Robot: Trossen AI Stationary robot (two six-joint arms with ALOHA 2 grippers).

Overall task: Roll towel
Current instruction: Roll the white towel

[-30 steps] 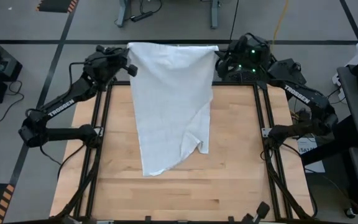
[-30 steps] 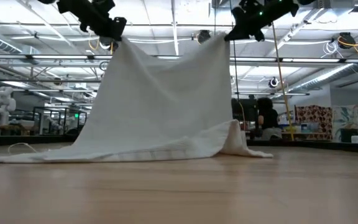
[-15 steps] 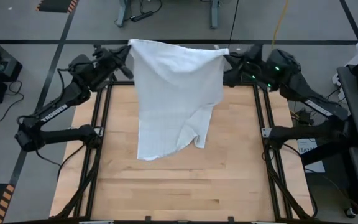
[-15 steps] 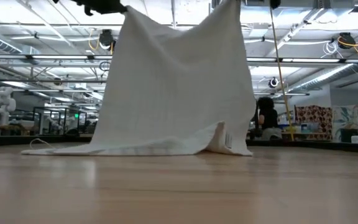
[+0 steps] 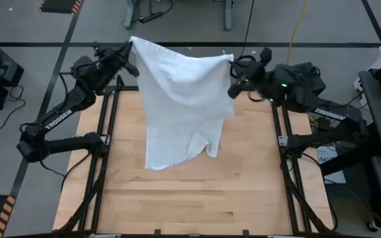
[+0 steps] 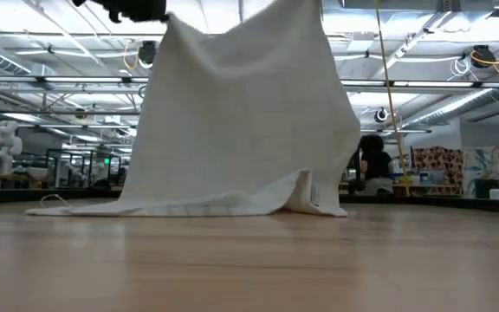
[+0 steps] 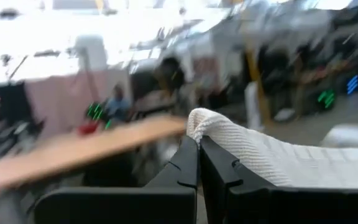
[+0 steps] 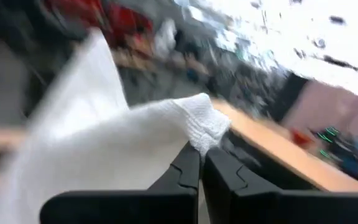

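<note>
The white towel [image 5: 180,99] with faint grey grid lines hangs between my two grippers, high over the table's far edge. My left gripper [image 5: 132,45] is shut on its far left corner and my right gripper [image 5: 231,61] on its far right corner. The towel's lower end [image 6: 197,204] lies crumpled on the wooden table [image 5: 197,198], with a small label tag [image 6: 316,198] showing at its right fold. The towel's top edge sags a little between the grippers. My left gripper pinches the towel's far left corner [image 7: 197,124] between its two shut fingers. The corner bunches above the fingertips. The towel hangs below, its lower end on the table. My right gripper pinches the towel's far right corner [image 8: 205,127] between its two shut fingers, the corner bunched past the fingertips. The cloth hangs below and toward the left arm, its lower end on the table.
Black frame rails [image 5: 108,132] run along the table's left and right sides. The near half of the table [image 5: 197,211] is bare wood. A person [image 6: 372,165] stands in the room beyond the table.
Both grippers have risen with the towel's top corners and the left has gone a little farther back. The towel's lower end has been dragged toward the far edge; less of it lies on the table, and it hangs steeper.
</note>
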